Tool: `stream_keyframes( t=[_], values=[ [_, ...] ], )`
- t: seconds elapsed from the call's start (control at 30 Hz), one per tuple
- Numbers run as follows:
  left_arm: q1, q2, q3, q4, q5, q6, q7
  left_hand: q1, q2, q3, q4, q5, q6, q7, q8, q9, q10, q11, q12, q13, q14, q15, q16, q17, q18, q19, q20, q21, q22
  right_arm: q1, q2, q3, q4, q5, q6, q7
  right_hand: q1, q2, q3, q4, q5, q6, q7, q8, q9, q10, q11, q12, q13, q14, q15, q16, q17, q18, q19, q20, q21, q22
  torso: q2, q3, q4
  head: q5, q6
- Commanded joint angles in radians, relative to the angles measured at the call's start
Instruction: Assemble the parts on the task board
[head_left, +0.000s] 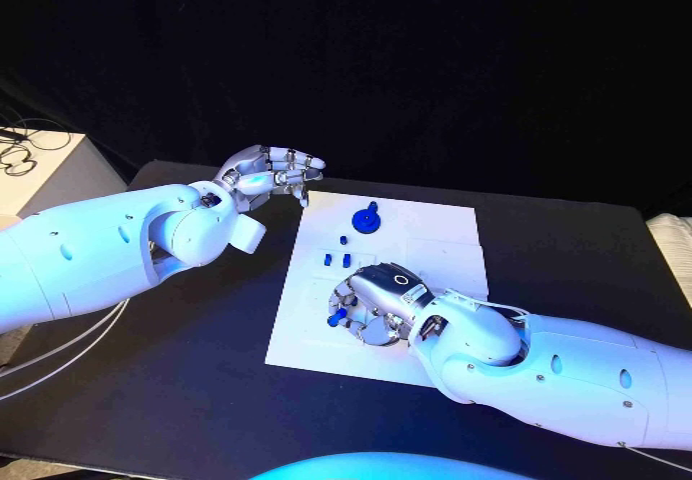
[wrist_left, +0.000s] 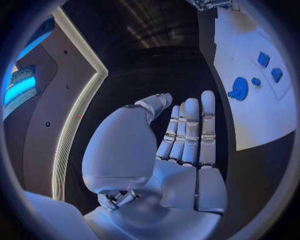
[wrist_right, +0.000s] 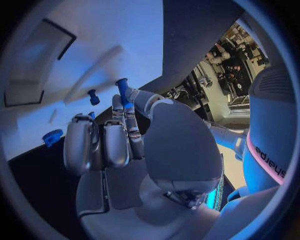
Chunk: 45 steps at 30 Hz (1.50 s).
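- The task board (head_left: 433, 225) lies in the middle of the black table (head_left: 577, 260).
- The right hand (head_left: 378, 300) is over the near left part of the board and pinches a small blue peg (wrist_right: 122, 90) between thumb and finger.
- The left hand (head_left: 271, 172) hangs off the board's far left corner, fingers loosely together, holding nothing.
- A blue gear (head_left: 366, 218) and small blue pieces (head_left: 336, 258) lie on the board, so I judge most of the assembly remains.
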Motion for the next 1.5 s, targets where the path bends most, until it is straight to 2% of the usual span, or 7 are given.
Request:
stream_keyframes(
  t=[0.03, 0.5, 0.63, 0.83, 1.17, 1.33, 1.5],
  values=[
    [0.000, 0.000, 0.000, 0.003, 0.004, 0.017, 0.005, -0.005, 0.001, -0.001, 0.002, 0.001, -0.009, 0.001, 0.004, -0.001, -0.005, 0.001, 0.000, -0.001, -0.007, -0.001, -0.003, -0.001, 0.015, 0.009, 0.000, -0.007, -0.002, -0.003, 0.002, -0.001, -0.003, -0.015, 0.021, -0.003, 0.004, 0.018, 0.006, -0.002, 0.004, 0.007, -0.001, 0.004, 0.076, 0.063, -0.057, 0.007, 0.001, 0.028, -0.007, 0.003, 0.001, -0.015, -0.001, -0.007, 0.001, 0.001, 0.001, -0.0001, 0.0001, 0.000, -0.001],
    [0.000, -0.001, 0.000, 0.003, 0.004, 0.014, 0.004, -0.005, 0.001, -0.002, 0.004, 0.001, -0.011, 0.002, 0.005, -0.001, -0.006, 0.002, 0.001, -0.001, -0.008, -0.001, -0.003, -0.001, 0.015, 0.009, 0.000, -0.008, -0.003, -0.007, 0.023, -0.008, -0.020, -0.041, 0.026, 0.011, -0.007, 0.014, 0.007, -0.006, 0.004, 0.003, 0.000, 0.006, 0.082, 0.061, -0.055, -0.001, 0.003, 0.025, -0.006, -0.004, -0.012, -0.012, -0.006, -0.006, -0.011, -0.009, 0.001, 0.0005, -0.0014, 0.000, -0.003],
    [0.000, -0.001, 0.000, 0.003, 0.004, 0.014, 0.003, -0.005, 0.001, -0.002, 0.004, 0.001, -0.011, 0.002, 0.005, -0.001, -0.006, 0.002, 0.001, -0.001, -0.008, -0.001, -0.003, -0.001, 0.015, 0.009, 0.000, -0.008, -0.003, -0.007, 0.030, -0.011, -0.026, -0.016, 0.018, 0.045, -0.035, -0.004, 0.003, -0.010, 0.007, -0.025, 0.009, -0.010, 0.084, 0.021, -0.040, -0.039, 0.000, 0.019, 0.006, -0.014, -0.026, -0.006, -0.021, 0.003, -0.043, -0.035, 0.001, 0.0009, -0.0012, -0.001, -0.004],
    [0.000, -0.001, 0.000, 0.001, 0.004, 0.015, 0.001, -0.005, 0.001, -0.002, 0.004, 0.001, -0.011, 0.002, 0.005, -0.001, -0.006, 0.002, 0.001, -0.001, -0.008, -0.001, -0.003, -0.001, 0.015, 0.009, 0.000, -0.008, -0.003, -0.007, 0.034, -0.014, -0.032, 0.011, -0.005, 0.086, -0.058, -0.054, -0.004, -0.024, 0.018, -0.098, 0.039, -0.064, 0.064, -0.133, 0.007, -0.105, -0.042, -0.098, 0.048, -0.181, -0.291, 0.047, -0.157, 0.040, -0.315, -0.259, 0.000, 0.0016, -0.0015, -0.002, -0.004],
    [0.000, -0.001, 0.000, 0.001, 0.004, 0.017, -0.003, -0.005, 0.001, -0.002, 0.004, 0.001, -0.011, 0.002, 0.005, -0.001, -0.006, 0.002, 0.001, -0.001, -0.008, -0.001, -0.003, -0.001, 0.015, 0.009, 0.000, -0.008, -0.003, -0.007, 0.028, -0.016, -0.033, 0.022, -0.046, 0.098, -0.050, -0.064, -0.039, -0.034, 0.024, -0.131, 0.052, -0.089, 0.051, -0.186, 0.018, -0.092, -0.048, -0.139, 0.058, -0.200, -0.339, 0.060, -0.190, 0.053, -0.383, -0.307, 0.000, 0.0017, -0.0016, -0.006, -0.003],
    [0.000, -0.002, 0.000, 0.001, 0.004, 0.018, -0.004, -0.005, 0.001, -0.002, 0.004, 0.001, -0.011, 0.002, 0.005, -0.001, -0.006, 0.002, 0.001, -0.001, -0.008, -0.001, -0.003, -0.001, 0.015, 0.009, 0.000, -0.008, -0.003, -0.008, 0.024, -0.017, -0.030, 0.033, -0.088, 0.109, -0.025, -0.056, -0.118, -0.034, 0.031, -0.156, 0.059, -0.112, 0.037, -0.256, 0.028, -0.067, -0.046, -0.182, 0.069, -0.212, -0.388, 0.071, -0.224, 0.063, -0.452, -0.356, 0.000, 0.0008, -0.0016, -0.008, -0.003],
    [0.000, -0.002, 0.000, 0.001, 0.004, 0.020, -0.006, -0.005, 0.001, -0.002, 0.004, 0.001, -0.011, 0.002, 0.005, -0.001, -0.006, 0.002, 0.001, -0.001, -0.008, -0.001, -0.003, -0.001, 0.015, 0.009, 0.000, -0.008, -0.003, -0.008, 0.014, -0.017, -0.025, 0.048, -0.137, 0.126, 0.065, -0.025, -0.306, 0.016, 0.049, -0.198, 0.060, -0.154, 0.014, -0.377, 0.047, 0.011, -0.039, -0.278, 0.087, -0.237, -0.510, 0.091, -0.293, 0.081, -0.579, -0.441, 0.000, 0.0008, -0.0003, -0.011, 0.000]
  ],
)
